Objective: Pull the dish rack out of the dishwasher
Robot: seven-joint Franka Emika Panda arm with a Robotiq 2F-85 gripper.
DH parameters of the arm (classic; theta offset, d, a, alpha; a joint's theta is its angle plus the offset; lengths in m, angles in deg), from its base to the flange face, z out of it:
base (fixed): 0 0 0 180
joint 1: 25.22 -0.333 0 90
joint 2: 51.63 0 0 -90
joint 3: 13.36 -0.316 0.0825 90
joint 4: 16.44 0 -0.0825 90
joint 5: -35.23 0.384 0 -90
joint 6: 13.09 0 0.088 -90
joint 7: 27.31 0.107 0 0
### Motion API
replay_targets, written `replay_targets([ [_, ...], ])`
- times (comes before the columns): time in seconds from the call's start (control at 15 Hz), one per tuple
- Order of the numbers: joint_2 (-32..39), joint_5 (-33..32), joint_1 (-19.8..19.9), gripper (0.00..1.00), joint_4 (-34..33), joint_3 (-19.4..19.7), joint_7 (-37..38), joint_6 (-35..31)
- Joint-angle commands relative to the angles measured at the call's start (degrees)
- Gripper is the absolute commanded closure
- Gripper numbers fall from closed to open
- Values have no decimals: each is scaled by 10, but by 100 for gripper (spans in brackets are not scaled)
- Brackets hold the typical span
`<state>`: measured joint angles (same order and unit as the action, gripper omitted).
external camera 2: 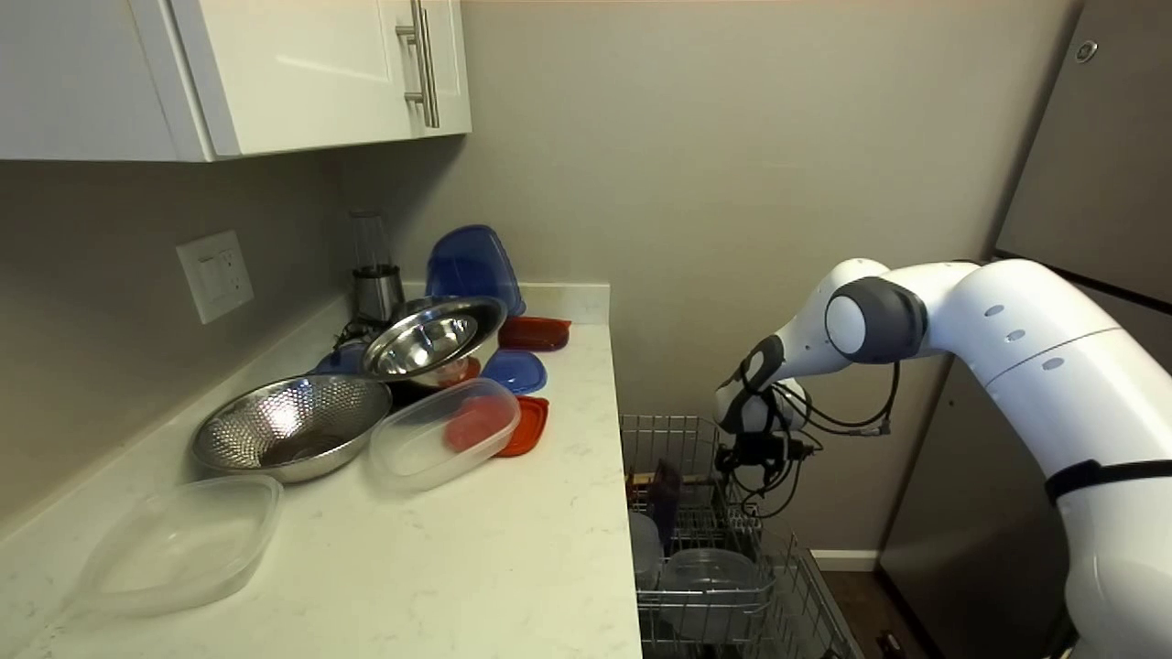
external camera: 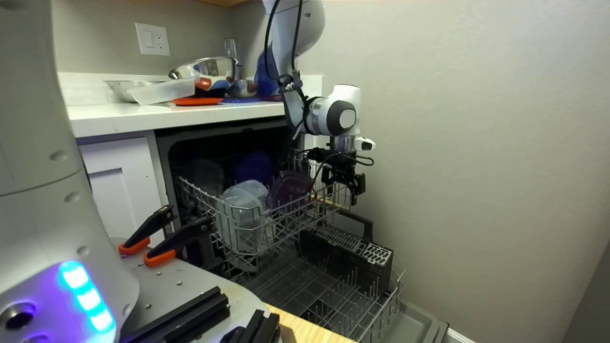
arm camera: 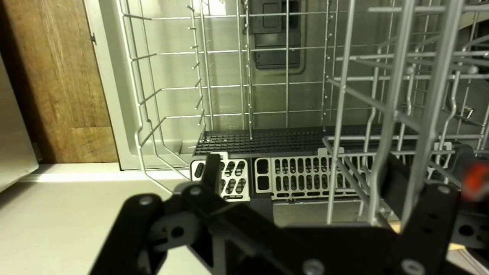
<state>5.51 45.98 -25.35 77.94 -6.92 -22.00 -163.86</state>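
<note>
The dish rack [external camera: 291,224] is the upper silver-grey wire basket, pulled partly forward from the dishwasher [external camera: 228,128]. It also shows in an exterior view [external camera 2: 700,595] beside the counter and in the wrist view [arm camera: 395,114] at the right. My gripper [external camera: 342,190] points down at the rack's front rail near the wall-side corner. In the wrist view my gripper [arm camera: 303,179] is open, its fingers wide apart. Front wires of the rack lie between the fingers, and the right finger shows partly behind wires. In an exterior view the fingertips of my gripper [external camera 2: 755,458] are hard to make out.
The rack holds clear containers [external camera: 240,214] and a dark purple container [external camera: 288,188]. Below is a lower wire rack with a dark cutlery basket [external camera: 348,252]. A wall [external camera: 476,166] stands close beside the gripper. The counter [external camera 2: 513,549] carries bowls and lids.
</note>
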Motion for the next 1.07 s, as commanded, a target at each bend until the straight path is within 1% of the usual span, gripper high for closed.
replay_targets([
  [0.0, -40, -28, 6, 0, 54, 30, 28, -3],
  [0.27, -50, -42, 1, 0, 67, 57, 37, 3],
  [0.47, -56, -58, -3, 0, 73, 68, 46, 4],
  [0.8, -65, -73, -2, 0, 88, 76, 55, 1],
  [1.0, -61, -69, 4, 0, 95, 71, 56, -2],
])
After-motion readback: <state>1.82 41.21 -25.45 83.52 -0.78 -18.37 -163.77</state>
